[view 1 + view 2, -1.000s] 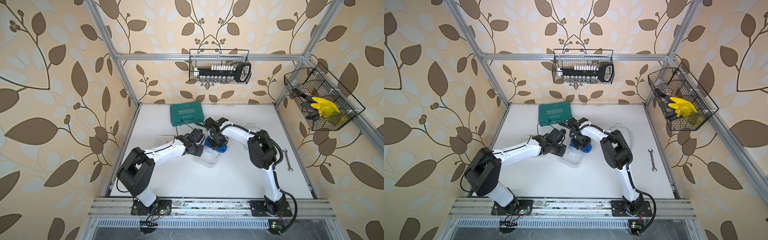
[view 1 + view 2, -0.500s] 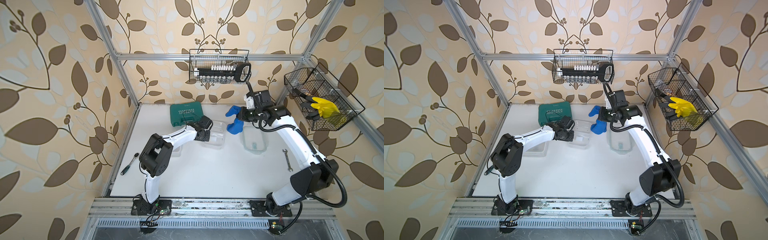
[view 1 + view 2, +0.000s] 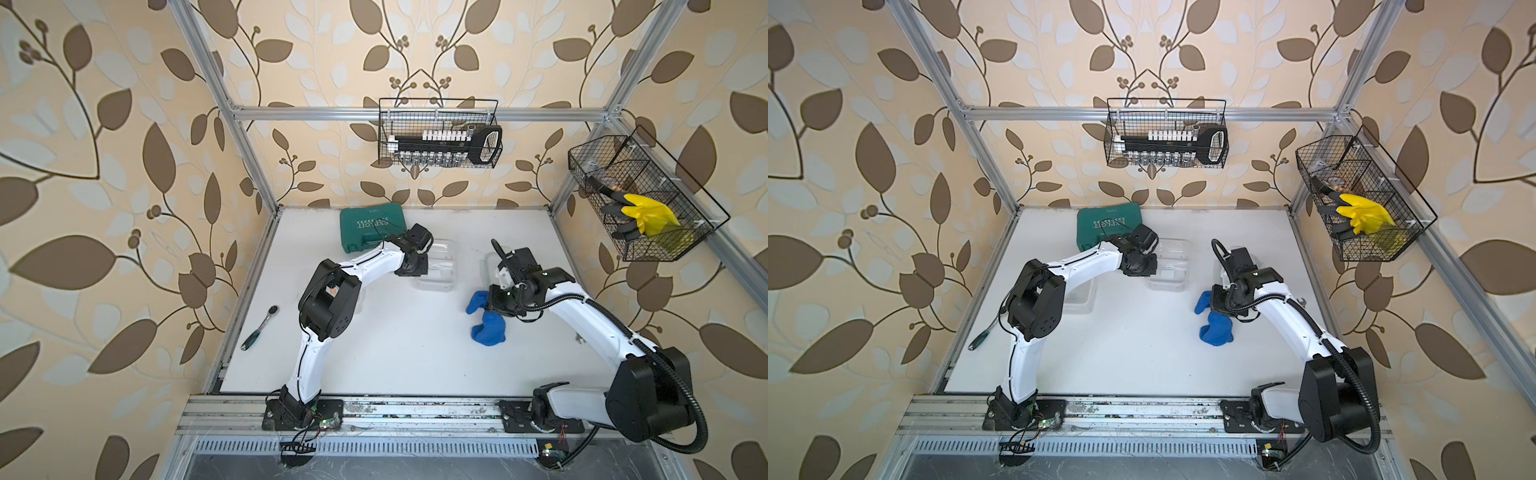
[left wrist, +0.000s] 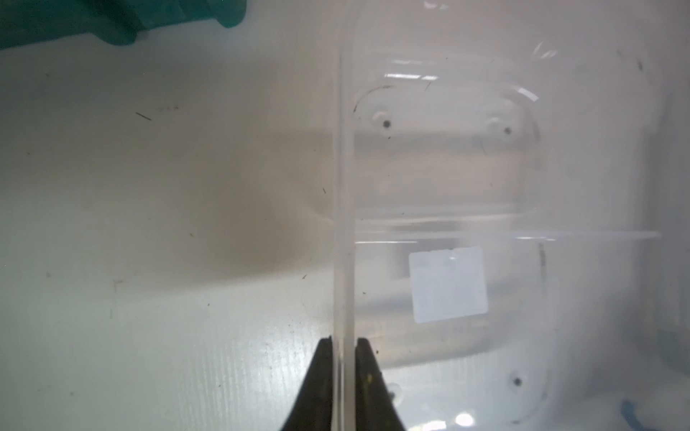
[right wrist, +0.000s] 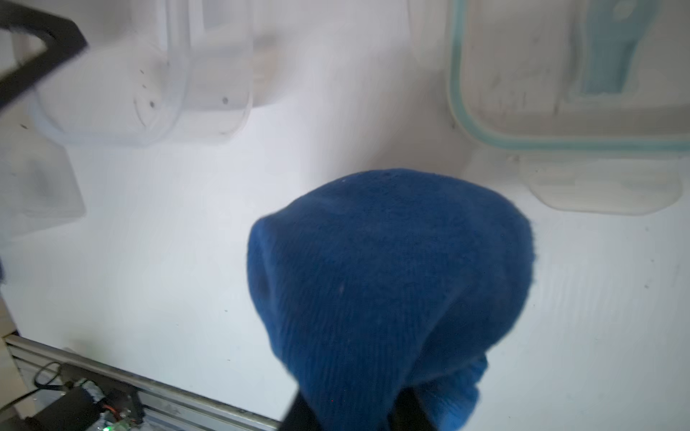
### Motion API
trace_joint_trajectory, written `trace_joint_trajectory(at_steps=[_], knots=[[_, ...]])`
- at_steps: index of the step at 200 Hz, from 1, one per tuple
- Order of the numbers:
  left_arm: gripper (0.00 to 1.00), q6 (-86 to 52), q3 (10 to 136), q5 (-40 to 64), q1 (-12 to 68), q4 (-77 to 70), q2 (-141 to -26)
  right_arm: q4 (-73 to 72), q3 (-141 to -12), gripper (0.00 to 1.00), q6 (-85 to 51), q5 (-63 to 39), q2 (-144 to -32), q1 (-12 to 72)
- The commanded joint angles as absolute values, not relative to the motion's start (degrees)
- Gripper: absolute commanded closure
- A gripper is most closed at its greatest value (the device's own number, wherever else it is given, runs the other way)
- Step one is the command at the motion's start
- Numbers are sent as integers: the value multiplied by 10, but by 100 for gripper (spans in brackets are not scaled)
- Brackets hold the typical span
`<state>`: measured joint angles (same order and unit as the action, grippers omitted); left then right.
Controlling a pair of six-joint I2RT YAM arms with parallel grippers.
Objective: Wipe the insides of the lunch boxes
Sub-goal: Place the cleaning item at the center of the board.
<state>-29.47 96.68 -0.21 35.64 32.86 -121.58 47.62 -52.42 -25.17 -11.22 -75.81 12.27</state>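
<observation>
The white table [image 3: 415, 365] is carrying all items. The teal case [image 3: 365, 228] is lying at the far edge, left of centre. One clear lunch box [image 3: 436, 266] is sitting open just right of the case. A second lunch box [image 3: 1081, 297] is sitting further left and nearer, partly hidden behind the left arm [image 3: 328, 299]. A green-rimmed lid [image 5: 560, 93] is lying flat on the far right, just beyond the right gripper [image 5: 354, 406].

The blue cloth [image 3: 486, 324] is hanging bunched over the table right of centre, and its upper part is held between that gripper's fingers. These fingers are standing apart around the cloth.

The left gripper [image 4: 343, 341] is straddling the left wall of the first lunch box, one finger on each side and close against it. Whether it is clamping cannot be determined.

A ratchet [image 3: 259, 328] is lying near the left edge.
</observation>
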Motion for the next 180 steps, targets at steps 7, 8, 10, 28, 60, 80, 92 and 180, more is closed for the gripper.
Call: trace_joint_trajectory(at_steps=[7, 8, 10, 28, 60, 80, 92, 180], knots=[[50, -316, 981, 39, 360, 316, -1204, 448, -517, 32, -230, -132, -767, 121], [48, -316, 981, 38, 361, 316, -1203, 447, -517, 30, -230, -132, -766, 121], [46, -316, 979, 38, 360, 316, -1201, 444, -517, 27, -230, -133, -764, 121], [3, -317, 953, 27, 360, 305, -1164, 426, -519, 3, -233, -141, -730, 117], [1, -310, 909, 20, 358, 278, -1087, 452, -550, 2, -220, -180, -703, 101], [1, -305, 889, 11, 357, 278, -1042, 476, -569, 2, -215, -198, -687, 88], [1, -305, 868, 1, 355, 272, -1010, 493, -580, 2, -209, -202, -680, 83], [1, -269, 765, -11, 274, 294, -820, 406, -600, 11, -268, -275, -613, 81]])
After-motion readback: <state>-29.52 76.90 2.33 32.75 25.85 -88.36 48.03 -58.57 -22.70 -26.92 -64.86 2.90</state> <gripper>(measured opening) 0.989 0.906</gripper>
